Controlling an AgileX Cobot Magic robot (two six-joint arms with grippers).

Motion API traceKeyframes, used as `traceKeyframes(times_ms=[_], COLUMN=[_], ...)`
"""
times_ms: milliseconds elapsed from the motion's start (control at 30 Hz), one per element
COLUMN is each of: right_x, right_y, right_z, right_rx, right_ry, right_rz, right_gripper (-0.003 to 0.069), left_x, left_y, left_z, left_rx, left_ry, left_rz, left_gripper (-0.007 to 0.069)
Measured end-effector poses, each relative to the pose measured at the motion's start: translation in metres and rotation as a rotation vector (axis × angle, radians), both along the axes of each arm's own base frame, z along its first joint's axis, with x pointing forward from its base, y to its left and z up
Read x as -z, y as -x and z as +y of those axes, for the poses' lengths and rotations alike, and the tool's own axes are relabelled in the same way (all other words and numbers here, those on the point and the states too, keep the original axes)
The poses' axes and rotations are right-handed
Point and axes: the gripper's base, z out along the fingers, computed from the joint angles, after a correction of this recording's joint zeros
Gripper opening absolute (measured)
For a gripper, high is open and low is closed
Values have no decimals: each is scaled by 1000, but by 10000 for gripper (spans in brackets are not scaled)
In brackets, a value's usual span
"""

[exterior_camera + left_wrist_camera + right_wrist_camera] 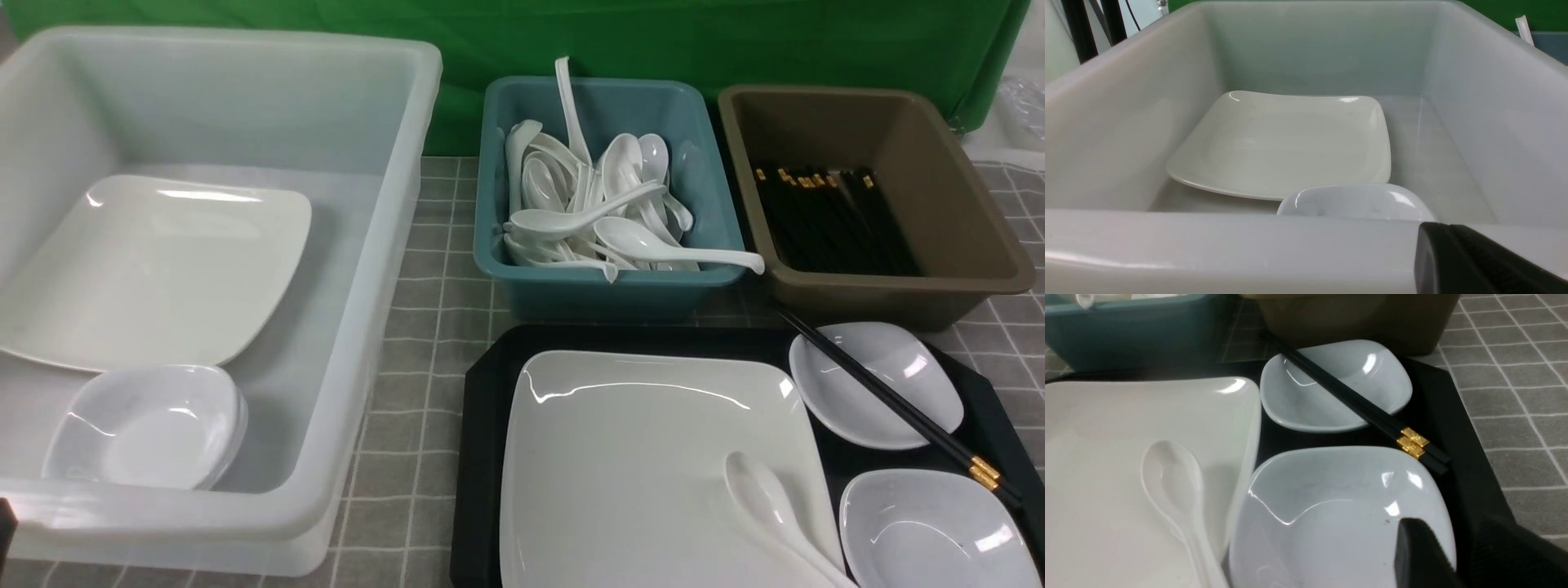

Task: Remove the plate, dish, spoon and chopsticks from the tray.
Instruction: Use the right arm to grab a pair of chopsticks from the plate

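Tray (480, 474) on the worktop (400, 457), loaded with one plate (637, 457), one spoon (763, 498) on it, two dishes (1347, 490) and two chopsticks (898, 408)! Left hand (1443, 230) pressed together, right hand (1447, 535) spread.

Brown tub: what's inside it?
The brown tub holds a bundle of black chopsticks, some showing gold bands near one end. They overlap, so I can't count them, and they cover whatever lies beneath.
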Motion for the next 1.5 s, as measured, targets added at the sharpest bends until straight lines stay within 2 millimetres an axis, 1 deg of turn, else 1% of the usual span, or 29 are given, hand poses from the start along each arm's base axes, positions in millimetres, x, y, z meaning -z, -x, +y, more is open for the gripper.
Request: traceKeyframes(times_ms=[100, 133, 167, 233, 333, 400, 467, 500, 533, 567, 600, 700, 733, 767, 800, 833, 867, 933, 1033, 1067, 1100, 1133, 1167, 1200, 1233, 1267, 1367, 1467, 1500], right_x=[0, 0, 0, 0, 0, 0, 0, 0, 0, 0, 0, 0, 0, 0, 0, 0, 0, 0, -1, -2, -3, -3, -5, -7, -7, -11, -21, -29, -30], right_y=[0, 0, 0, 0, 0, 0, 0, 0, 0, 0, 0, 0, 0, 0, 0, 0, 0, 0, 0, -1, -1, -1, -2, -2, -2, -3, -5, -6, -6], right_z=[0, 0, 0, 0, 0, 0, 0, 0, 0, 0, 0, 0, 0, 0, 0, 0, 0, 0, 0, 0, 0, -1, -1, -1, -1, 0, 0, 0, 0], right_rx=[0, 0, 0, 0, 0, 0, 0, 0, 0, 0, 0, 0, 0, 0, 0, 0, 0, -1, -9, -10, -10, -11, -10, -9, -9, -3, 39, 78, 80], right_ry=[0, 0, 0, 0, 1, 0, 0, 0, 0, 0, 0, 0, 0, 0, 0, 0, 0, 4, 34, 43, 45, 47, 47, 47, 47, 26, -171, -400, -421], right_rz=[0, 0, 0, 0, 0, 0, 0, 0, 0, 0, 0, 0, 0, 0, 0, 0, 0, 0, -12, -22, -32, -33, -58, -82, -88, -129, -228, -306, -313], right_gripper=[238, 238, 238, 238, 238, 238, 238, 238, 238, 238, 238, 238, 238, 238, 238, 238, 238, 238, 238, 238, 238, 238, 238, 238, 238, 238, 238, 238, 238], left_x=[-2, -7, -9, -16, -24, -28, -31, -36, -47, -52, -66, -93, -101, -101, -112, -114, -120, -125, -131, -132, -132, -132, -134, -135, -135, -137, -140, -140, -140], left_y=[0, -1, -1, -1, 0, 1, 2, 3, 5, 6, 6, 1, -5, -9, -21, -23, -38, -60, -79, -86, -90, -91, -96, -97, -97, -96, -92, -91, -91], left_z=[0, 1, 1, 2, 7, 10, 8, 5, 2, -1, -5, -12, -16, -16, -20, -20, -23, -33, -53, -64, -72, -74, -91, -100, -101, -110, -120, -122, -122], left_rx=[-5, -15, -18, -40, -71, -90, -76, -49, -16, 3, 34, 88, 120, 124, 177, 178, 233, 323, 448, 505, 542, 551, 627, 664, 670, 712, 774, 795, 795], left_ry=[12, 79, 113, 340, 582, 695, 725, 716, 681, 648, 583, 450, 382, 361, 284, 277, 232, 200, 143, 118, 105, 102, 78, 66, 65, 48, -12, -57, -59], left_rz=[-27, -85, -103, -194, -292, -352, -337, -304, -279, -246, -183, -50, 51, 79, 202, 207, 300, 381, 429, 445, 452, 454, 459, 454, 454, 431, 374, 358, 357], left_gripper=[8, 8, 8, 8, 8, 8, 8, 8, 8, 8, 8, 8, 8, 8, 8, 8, 8, 8, 8, 8, 8, 8, 8, 8, 8, 8, 8, 8, 8])
